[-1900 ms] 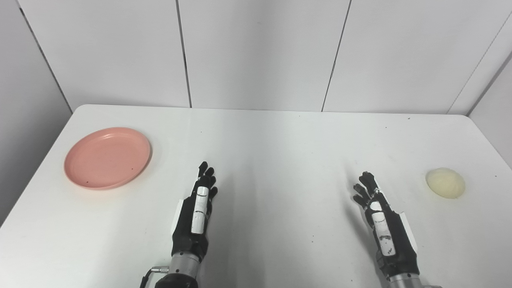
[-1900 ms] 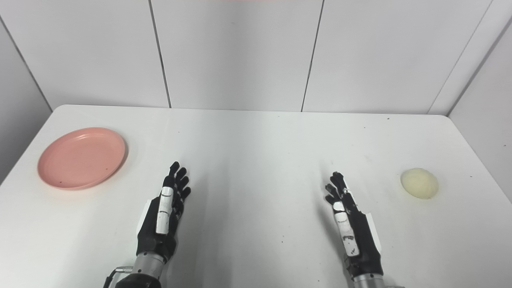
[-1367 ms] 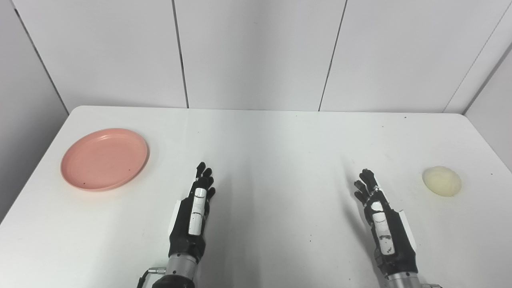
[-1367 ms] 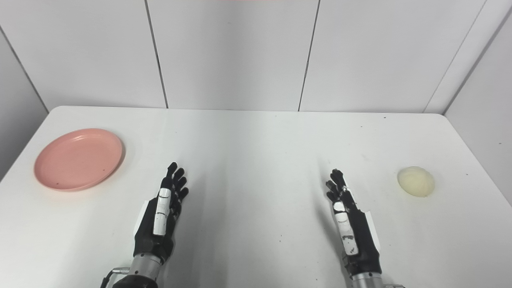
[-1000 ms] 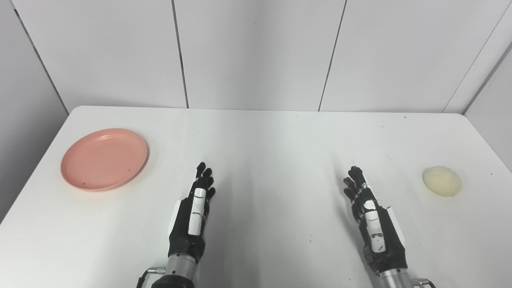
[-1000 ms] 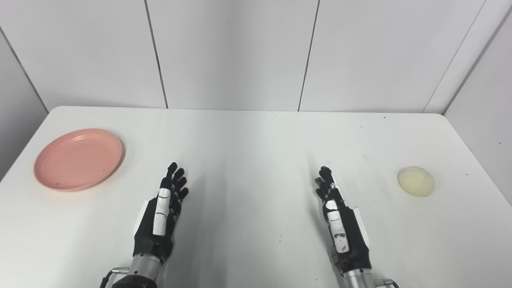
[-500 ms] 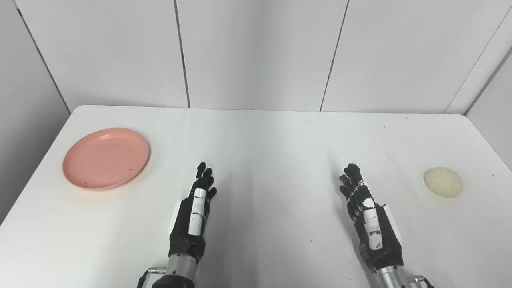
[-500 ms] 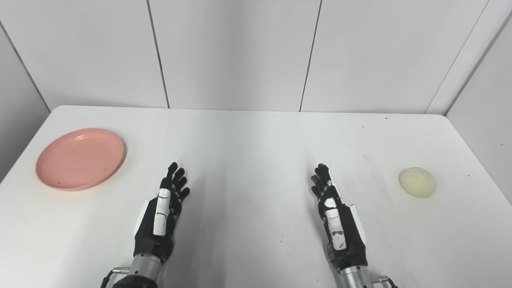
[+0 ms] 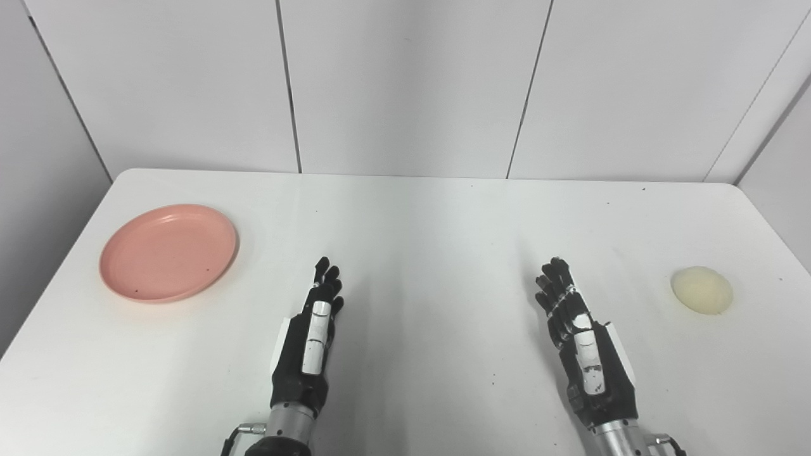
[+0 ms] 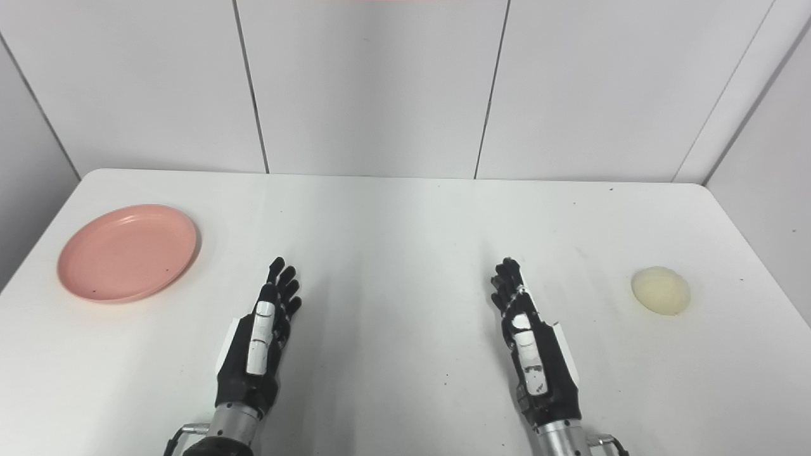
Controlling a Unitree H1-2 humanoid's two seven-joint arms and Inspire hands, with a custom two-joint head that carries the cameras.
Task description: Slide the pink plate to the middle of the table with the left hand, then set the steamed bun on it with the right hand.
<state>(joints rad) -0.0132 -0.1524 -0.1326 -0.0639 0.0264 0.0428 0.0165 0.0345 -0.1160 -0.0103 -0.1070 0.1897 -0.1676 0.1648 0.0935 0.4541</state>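
White counter [image 9: 431, 215], rounded corners, boxed in by pale panelled walls [image 9: 405, 88] at the back and both sides. Pink plate [image 9: 168, 252] lies at the far left, well apart from the left hand [image 9: 307, 339], up and to its left. Bun [image 9: 701, 290] sits near the right edge, well right of the right hand [image 9: 583, 342]. Both hands empty, fingers extended and slightly spread.
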